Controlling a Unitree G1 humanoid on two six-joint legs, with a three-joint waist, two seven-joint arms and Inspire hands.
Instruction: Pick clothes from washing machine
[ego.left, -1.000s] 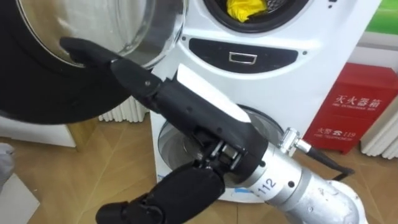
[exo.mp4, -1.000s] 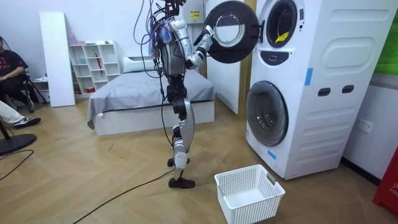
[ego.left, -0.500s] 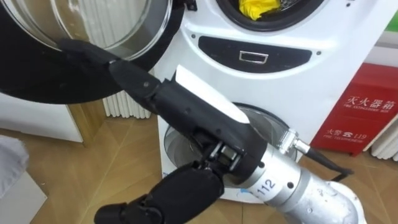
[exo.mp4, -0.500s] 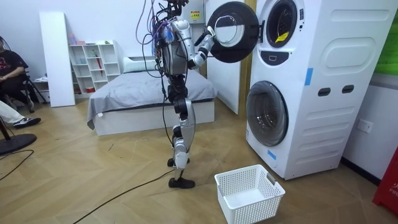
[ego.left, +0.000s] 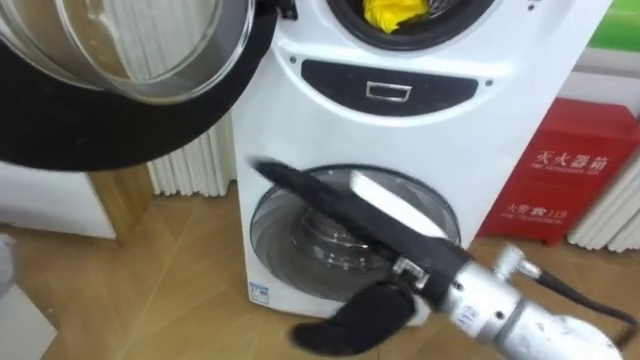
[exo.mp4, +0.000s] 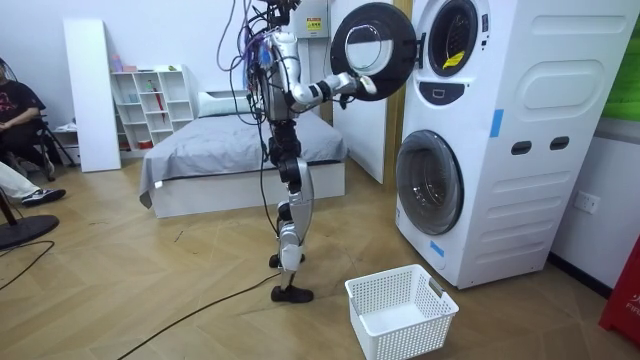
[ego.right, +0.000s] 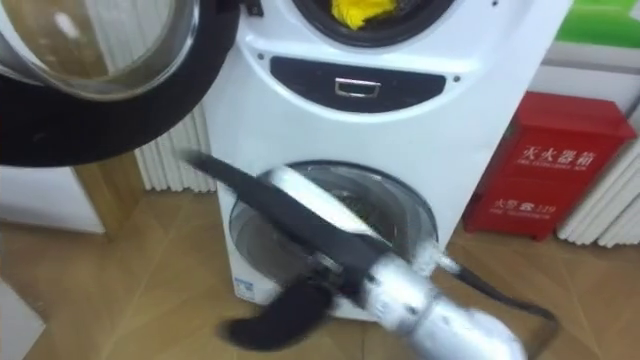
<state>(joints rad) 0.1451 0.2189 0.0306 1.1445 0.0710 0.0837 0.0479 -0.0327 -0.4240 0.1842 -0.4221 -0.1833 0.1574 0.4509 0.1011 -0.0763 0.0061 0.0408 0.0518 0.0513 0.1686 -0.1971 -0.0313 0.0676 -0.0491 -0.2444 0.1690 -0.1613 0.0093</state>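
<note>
A yellow cloth (ego.left: 397, 14) lies in the drum of the upper machine, whose round door (ego.left: 100, 130) stands swung open to my left. My right hand (ego.left: 390, 235) is open with straight fingers, stretched out in front of the lower machine's shut glass door (ego.left: 292, 232), below the open door and touching nothing. In the room view I stand upright facing the stacked white machines (exo.mp4: 500, 140), the right hand (exo.mp4: 362, 84) reaching out just under the open door (exo.mp4: 372, 50), well short of the yellow cloth (exo.mp4: 452, 60).
A red box (ego.left: 560, 185) stands on the floor right of the machines, and a white radiator (ego.left: 190, 165) is behind the open door. A white basket (exo.mp4: 400, 310) sits on the wooden floor near my feet. A bed (exo.mp4: 230, 150) is behind me; a person (exo.mp4: 15, 110) sits far off.
My right hand has left the open door's rim and dropped down and to the right, now in front of the lower machine's door. The door has swung slightly further open.
</note>
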